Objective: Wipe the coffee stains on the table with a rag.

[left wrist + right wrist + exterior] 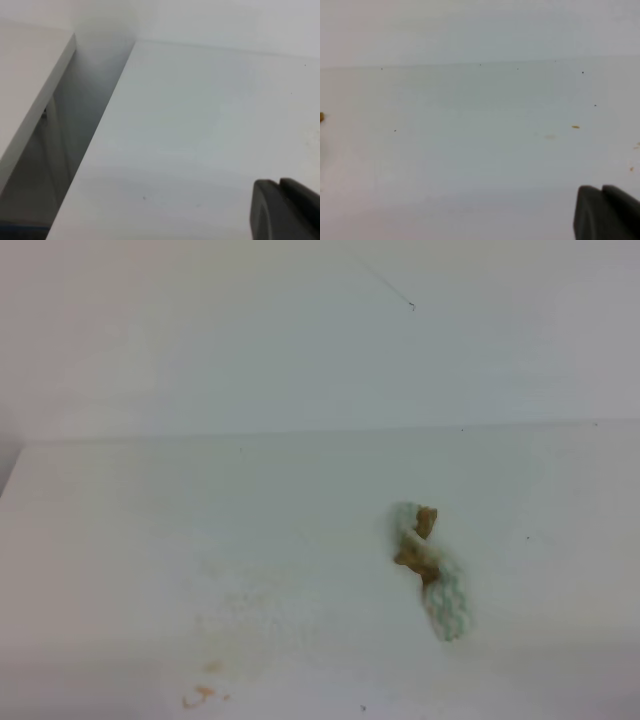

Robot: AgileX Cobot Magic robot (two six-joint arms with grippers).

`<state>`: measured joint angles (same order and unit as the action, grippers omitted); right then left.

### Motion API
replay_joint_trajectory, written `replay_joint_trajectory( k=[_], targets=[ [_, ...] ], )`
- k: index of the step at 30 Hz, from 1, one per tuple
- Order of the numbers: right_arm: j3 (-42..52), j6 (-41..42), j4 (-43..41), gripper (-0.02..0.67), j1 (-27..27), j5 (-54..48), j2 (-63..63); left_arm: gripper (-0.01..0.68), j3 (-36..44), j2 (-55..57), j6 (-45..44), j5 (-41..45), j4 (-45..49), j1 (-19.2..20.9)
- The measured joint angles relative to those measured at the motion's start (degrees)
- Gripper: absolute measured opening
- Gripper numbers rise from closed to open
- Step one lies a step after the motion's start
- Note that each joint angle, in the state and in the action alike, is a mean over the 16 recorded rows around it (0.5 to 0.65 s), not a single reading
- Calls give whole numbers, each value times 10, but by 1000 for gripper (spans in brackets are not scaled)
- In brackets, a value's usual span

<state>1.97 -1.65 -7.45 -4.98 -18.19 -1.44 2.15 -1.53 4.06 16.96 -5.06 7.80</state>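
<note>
The rag (432,570), a bunched white and pale green cloth with brown patches, lies on the white table (300,500) right of centre, and nothing is touching it. Faint tan coffee stains (203,694) sit near the front edge at the left, with a pale smear above them. Neither gripper shows in the exterior high view. Only the dark fingertips of my left gripper (279,186) show in the left wrist view, pressed together over bare table. My right gripper (601,190) looks the same, shut and empty, with small coffee specks (575,127) beyond it.
The table's left edge (95,145) drops into a dark gap, with a white ledge (30,85) beyond it. A white wall (320,330) rises behind the table.
</note>
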Motion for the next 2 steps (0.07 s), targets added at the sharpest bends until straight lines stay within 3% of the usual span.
replay_joint_trajectory(
  k=[2],
  targets=[
    [0,0,0,11,0,0,0,1,0,0,0,0,0,0]
  ],
)
